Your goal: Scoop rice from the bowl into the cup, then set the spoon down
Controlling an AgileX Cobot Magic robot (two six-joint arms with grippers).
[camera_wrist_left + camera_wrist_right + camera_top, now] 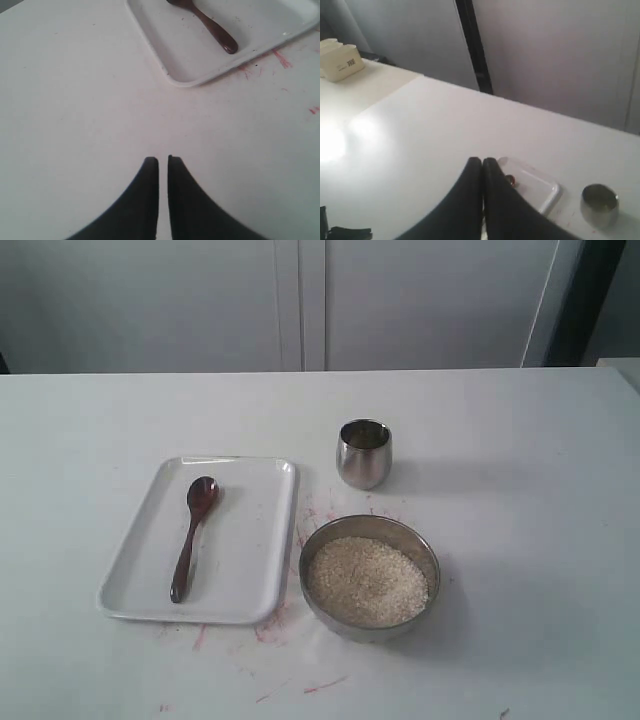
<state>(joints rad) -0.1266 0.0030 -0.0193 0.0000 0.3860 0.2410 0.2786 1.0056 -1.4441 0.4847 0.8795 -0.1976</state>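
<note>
The dark wooden spoon (193,537) lies flat on a white tray (250,580), its oval end towards the far side. To the right of the tray stands the wide steel bowl (322,536), filled with rice (367,580). The small steel cup (364,453) stands just behind the bowl. Neither gripper shows in the exterior view. My left gripper (163,160) hangs over bare table short of the tray's corner (190,60), its fingers nearly together and holding nothing; the spoon's handle (215,32) lies ahead. My right gripper (482,160) is shut and empty, well away from the tray (540,187) and cup (600,202).
Red smudges (270,630) mark the white table round the tray and bowl. A pale box (337,60) sits on an adjoining surface, seen in the right wrist view. A grey wall runs behind the table.
</note>
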